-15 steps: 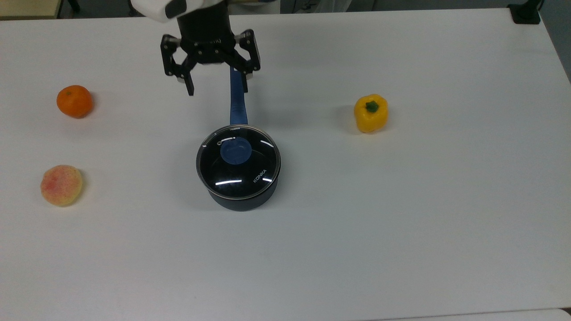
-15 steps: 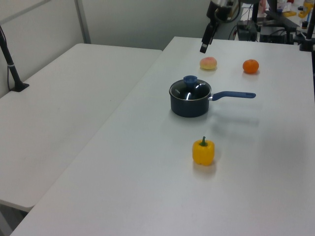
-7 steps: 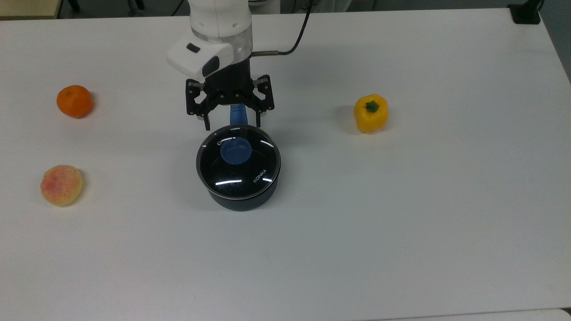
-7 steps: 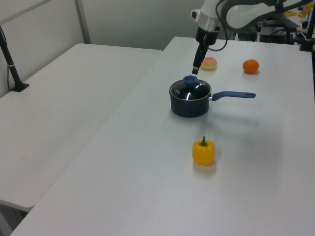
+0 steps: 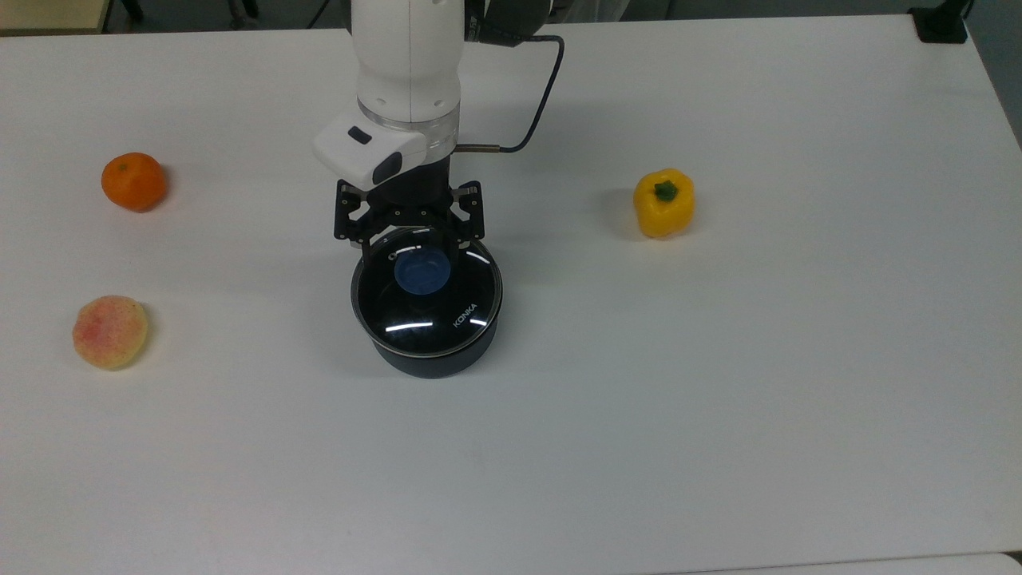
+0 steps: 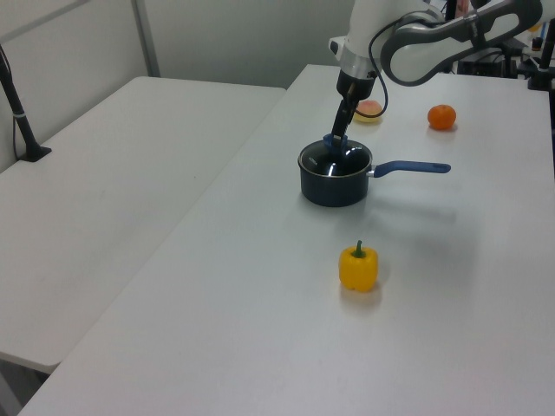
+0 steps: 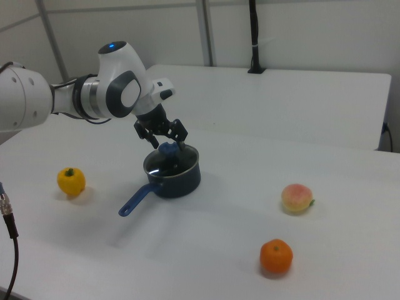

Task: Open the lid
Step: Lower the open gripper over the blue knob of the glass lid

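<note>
White bench [image 5: 718,399] stretches wide under office light as the white robot arm's black gripper [image 5: 411,254] has come down over the dark blue saucepan [image 5: 435,359]. Its fingers [image 5: 366,250], spread apart, now flank the blue knob [image 5: 421,271] of the round clear glass lid with the metal rim [image 5: 427,307], which sits shut on the pan near mid-bench. The approach looks nearly done; closing on the knob and lifting remain. The arm hides the pan's long blue handle in the top view, and whether the fingers touch the knob cannot be made out. An orange [image 5: 133,181], a peach [image 5: 109,331] and a yellow bell pepper [image 5: 663,203] lie well apart from the pan.
</note>
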You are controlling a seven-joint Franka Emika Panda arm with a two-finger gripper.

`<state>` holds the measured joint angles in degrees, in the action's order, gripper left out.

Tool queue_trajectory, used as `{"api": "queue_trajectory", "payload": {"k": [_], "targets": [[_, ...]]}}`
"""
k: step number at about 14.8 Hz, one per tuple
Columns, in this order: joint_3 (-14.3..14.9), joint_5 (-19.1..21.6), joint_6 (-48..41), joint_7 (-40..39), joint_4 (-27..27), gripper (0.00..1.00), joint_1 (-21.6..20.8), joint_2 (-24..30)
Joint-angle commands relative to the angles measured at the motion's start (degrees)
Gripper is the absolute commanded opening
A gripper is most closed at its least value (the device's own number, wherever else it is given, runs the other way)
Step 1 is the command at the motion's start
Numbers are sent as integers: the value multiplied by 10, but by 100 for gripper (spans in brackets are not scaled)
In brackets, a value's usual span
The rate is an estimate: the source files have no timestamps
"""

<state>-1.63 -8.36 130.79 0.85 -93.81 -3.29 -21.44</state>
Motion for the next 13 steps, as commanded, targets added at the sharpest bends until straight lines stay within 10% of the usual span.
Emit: {"api": "queue_trajectory", "payload": {"k": [1, 7, 11, 13], "targets": [[-1, -13, 10, 19, 3, 100, -5, -8], [-2, -18, 40, 19, 2, 98, -10, -19], [-2, -25, 40, 19, 1, 63, -13, -19], [-2, -26, 40, 19, 0, 30, -13, -19]]}}
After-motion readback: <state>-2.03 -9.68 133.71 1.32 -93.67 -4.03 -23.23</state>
